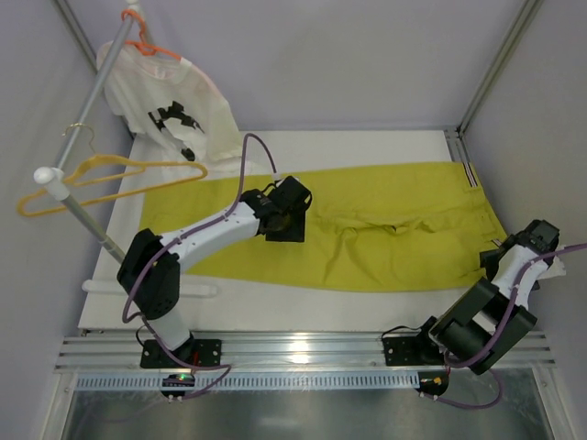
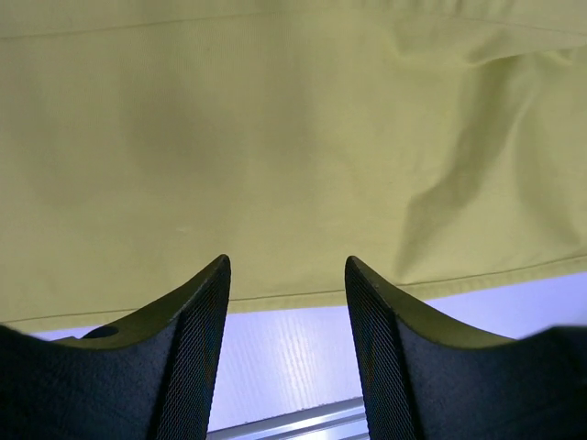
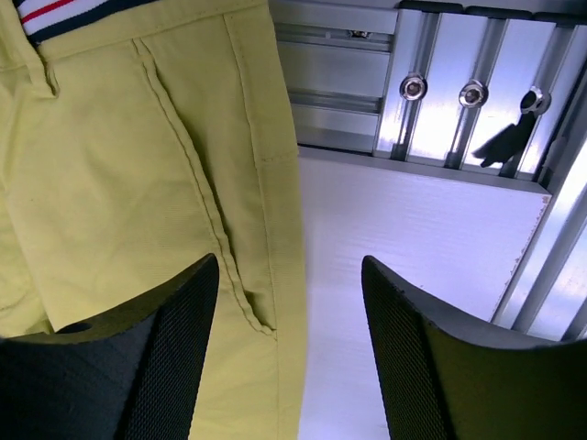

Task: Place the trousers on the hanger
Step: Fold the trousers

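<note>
White worktop inside a grey-walled cell with an aluminium frame, rail strip along the bottom of the top view. The trousers lie flat and spread lengthwise across the worktop, with the striped waistband at the right end and the legs running to the left. The hanger hangs by its metal hook on a slanted white pole at the left. Its right tip is near the trousers' left end, contact unclear. Upper left on the same pole is an orange hanger with a white T-shirt, black print. The left arm reaches over the middle of the trousers. The left jaws are moderately apart with nothing between them, fingers over the near hem where yellow cloth meets bare worktop. The right arm sits at the right edge by the waistband. The right jaws are also apart and empty, fingers above the pocket seam and cloth edge, one over cloth and one over worktop. Neither arm holds the trousers.
</note>
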